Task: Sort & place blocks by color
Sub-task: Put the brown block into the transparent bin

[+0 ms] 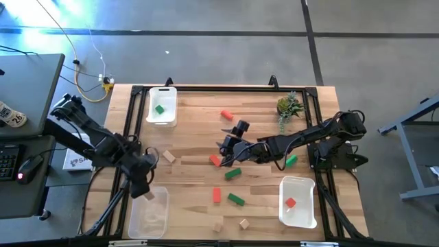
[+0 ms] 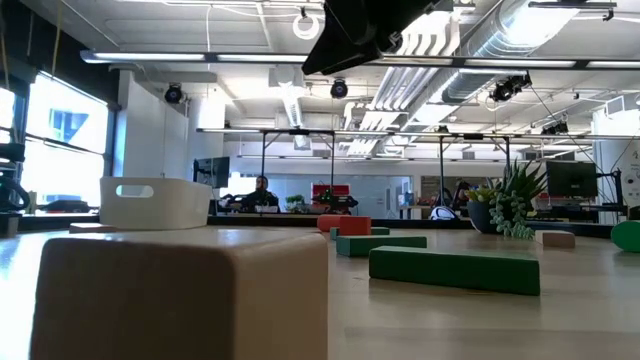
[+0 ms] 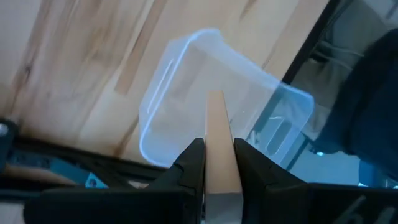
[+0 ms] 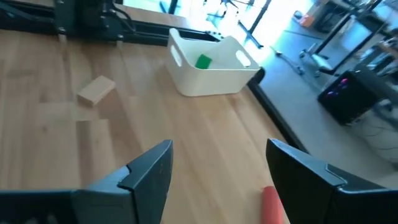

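My left gripper (image 1: 145, 191) hangs over the clear tray (image 1: 149, 214) at the near left and is shut on a tan block (image 3: 216, 124). My right gripper (image 1: 225, 145) stands open above the table's middle, with nothing between its fingers (image 4: 149, 168). A red block (image 1: 215, 160) lies on the table just beside it. Red, green and tan blocks lie scattered on the table, more than one of each colour. The far-left white tray (image 1: 162, 110) holds a green block (image 4: 203, 61). The near-right tray (image 1: 299, 202) holds a red block (image 1: 291, 202). My left gripper pinches the tan block by its two long sides (image 3: 216, 155) between its two fingers. The fingers slant steeply down and lie along the block. The block sticks out past the fingertips, lifted clear above the clear tray (image 3: 186, 81).
A small potted plant (image 1: 289, 106) stands at the far right. A red cylinder (image 1: 226, 115) lies far of the middle. Two tan blocks (image 1: 243, 223) rest near the front edge. A black frame (image 1: 137, 92) runs round the table. Close to the low camera sits a tan block (image 2: 180, 295).
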### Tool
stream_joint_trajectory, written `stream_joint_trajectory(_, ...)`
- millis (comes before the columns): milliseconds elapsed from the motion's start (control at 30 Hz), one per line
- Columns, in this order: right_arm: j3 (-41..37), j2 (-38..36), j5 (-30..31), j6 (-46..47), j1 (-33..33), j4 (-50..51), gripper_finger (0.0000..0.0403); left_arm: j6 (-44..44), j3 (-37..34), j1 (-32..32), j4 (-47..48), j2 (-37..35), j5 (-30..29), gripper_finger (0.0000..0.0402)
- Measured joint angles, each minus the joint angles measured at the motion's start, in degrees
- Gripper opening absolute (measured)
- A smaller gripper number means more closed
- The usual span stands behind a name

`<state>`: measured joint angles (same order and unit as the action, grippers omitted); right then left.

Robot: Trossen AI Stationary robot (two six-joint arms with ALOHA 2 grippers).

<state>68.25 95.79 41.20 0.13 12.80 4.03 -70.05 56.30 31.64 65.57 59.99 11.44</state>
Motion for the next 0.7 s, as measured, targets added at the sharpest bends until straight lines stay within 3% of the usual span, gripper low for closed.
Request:
stream_joint_trajectory(300,0.00,0.00,-2.53,1.59,0.13,0.00,0.0245,-6.00,-5.18,6.10,-9.86,0.06,0.83,0.0042)
stream_joint_trajectory(700,0.00,0.00,-2.63,1.60,1.26,1.18,0.0245,-7.36,-12.41,6.40,-19.99,0.61,3.52,0.0065)
